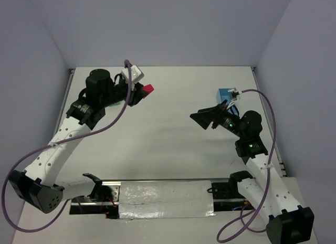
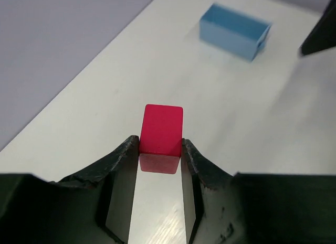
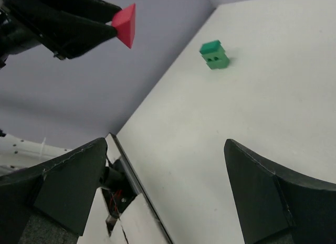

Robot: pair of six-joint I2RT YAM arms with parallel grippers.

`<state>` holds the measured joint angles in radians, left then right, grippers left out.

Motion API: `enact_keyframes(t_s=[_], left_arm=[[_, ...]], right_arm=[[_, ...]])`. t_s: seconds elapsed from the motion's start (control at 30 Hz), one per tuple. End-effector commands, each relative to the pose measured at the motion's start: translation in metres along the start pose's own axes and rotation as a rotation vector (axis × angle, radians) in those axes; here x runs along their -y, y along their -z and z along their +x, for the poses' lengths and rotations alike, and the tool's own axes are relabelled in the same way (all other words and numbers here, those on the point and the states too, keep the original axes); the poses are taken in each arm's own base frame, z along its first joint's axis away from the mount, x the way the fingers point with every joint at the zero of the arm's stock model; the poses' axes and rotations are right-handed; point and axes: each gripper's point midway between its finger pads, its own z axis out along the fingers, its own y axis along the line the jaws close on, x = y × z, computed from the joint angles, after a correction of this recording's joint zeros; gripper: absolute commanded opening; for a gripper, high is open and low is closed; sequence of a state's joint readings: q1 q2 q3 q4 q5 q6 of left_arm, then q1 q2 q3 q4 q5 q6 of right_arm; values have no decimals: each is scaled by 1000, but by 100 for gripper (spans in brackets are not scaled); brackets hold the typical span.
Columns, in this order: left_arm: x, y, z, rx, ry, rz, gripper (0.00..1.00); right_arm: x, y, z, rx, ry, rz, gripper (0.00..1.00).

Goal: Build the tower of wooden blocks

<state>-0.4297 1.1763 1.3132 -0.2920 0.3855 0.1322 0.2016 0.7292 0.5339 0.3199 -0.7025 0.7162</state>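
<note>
My left gripper [image 1: 143, 92] is shut on the red triangular roof block [image 1: 149, 89] and holds it above the table at the back left. In the left wrist view the red block [image 2: 161, 129] sits pinched between the two fingertips of that gripper [image 2: 160, 149]. The right wrist view shows the red block [image 3: 126, 24] in the air and a small stack of green blocks [image 3: 214, 55] on the table beyond it. The green blocks are hidden by the left arm in the top view. My right gripper [image 1: 202, 118] is open and empty at mid right; its jaws stand wide apart [image 3: 165, 144].
A light-blue oblong tray [image 1: 227, 94] stands at the back right, just behind the right wrist; it also shows in the left wrist view [image 2: 234, 31]. Walls close the table on the left, back and right. A metal rail [image 1: 157, 194] runs along the near edge.
</note>
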Motion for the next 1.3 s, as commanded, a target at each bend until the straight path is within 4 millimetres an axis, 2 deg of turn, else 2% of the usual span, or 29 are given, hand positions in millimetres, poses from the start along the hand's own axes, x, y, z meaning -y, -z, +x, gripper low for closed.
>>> enact_keyframes(t_s=[0.0, 0.03, 0.07, 0.1, 0.13, 0.17, 0.2, 0.23, 0.27, 0.3, 0.43, 0.5, 0.53, 0.6, 0.63, 0.73, 0.77, 0.8, 0.83, 0.87, 0.9, 0.93, 0.97, 1.0, 1.03, 1.07, 1.1, 1.23, 1.27], left_arm=[[-41, -6, 22, -64, -261, -117, 0], [-51, -6, 16, -58, -271, -130, 0], [-71, -9, 42, -147, -234, -115, 0], [-74, -13, 45, -160, -243, -57, 0], [-89, -12, 31, -152, -254, -67, 0], [-113, -17, 52, -206, -216, -77, 0], [-120, -19, 57, -216, -192, -66, 0], [-131, -20, 48, -203, -194, -77, 0], [-141, -25, 61, -231, -176, -54, 0], [-134, -24, 56, -239, -211, 12, 0], [-152, -18, 76, -335, -246, -42, 0], [-160, -9, 93, -378, -266, -77, 0], [-172, 2, 86, -338, -277, -114, 0], [-171, 8, 96, -305, -230, -74, 0], [-182, 19, 101, -292, -198, -86, 0], [-155, 12, 99, -239, -168, 39, 0], [-136, 13, 88, -200, -169, 91, 0], [-122, 12, 91, -195, -153, 121, 0], [-101, 13, 76, -161, -185, 156, 0], [-85, 13, 84, -166, -157, 176, 0], [-65, 17, 70, -132, -187, 185, 0], [-61, 14, 81, -141, -148, 142, 0], [-57, 14, 76, -121, -142, 102, 0], [-42, 20, 59, -74, -145, 70, 0], [-35, 18, 66, -69, -155, 55, 0], [-17, 25, 52, -24, -191, 74, 0], [-8, 26, 54, -10, -198, 90, 0], [21, 33, 45, 54, -239, 131, 0], [32, 33, 42, 69, -247, 169, 0]], right_arm=[[17, 8, 7, -52, -30, 136, 100], [16, 9, 10, -66, -35, 130, 100], [14, 10, 12, -75, -35, 119, 100], [11, 11, 16, -92, -35, 99, 100], [13, 12, 21, -104, -30, 92, 100], [12, 13, 23, -110, -22, 88, 100], [13, 14, 25, -115, -14, 87, 100], [17, 14, 28, -120, -9, 96, 100], [21, 14, 28, -122, 10, 103, 100], [27, 13, 29, -120, 15, 123, 100], [45, -3, 41, -162, -100, 110, 100], [48, -9, 43, -169, -174, 105, 100], [51, -13, 44, -175, -188, 94, 100], [47, -17, 43, -183, -205, 64, 100], [49, -18, 43, -184, -205, 59, 100], [52, -25, 36, -167, -214, 61, 100], [50, -28, 34, -161, -227, 41, 100], [44, -30, 35, -158, -302, 22, 100], [35, -37, 27, -130, -298, -30, 100], [30, -42, 24, -118, -320, -49, 100], [13, -52, 23, -134, -361, -91, 100], [9, -60, 19, -115, -383, -79, 100], [-2, -71, 12, -106, -398, -87, 100], [-20, -80, 23, -143, -460, -99, 100], [-27, -92, 13, -101, -485, -87, 100], [-31, -100, 15, -100, -523, -81, 100], [-48, -106, 21, -118, -589, -104, 99], [-83, -122, 15, -72, -622, -145, 96], [-79, -128, 20, -72, -622, -91, 96]])
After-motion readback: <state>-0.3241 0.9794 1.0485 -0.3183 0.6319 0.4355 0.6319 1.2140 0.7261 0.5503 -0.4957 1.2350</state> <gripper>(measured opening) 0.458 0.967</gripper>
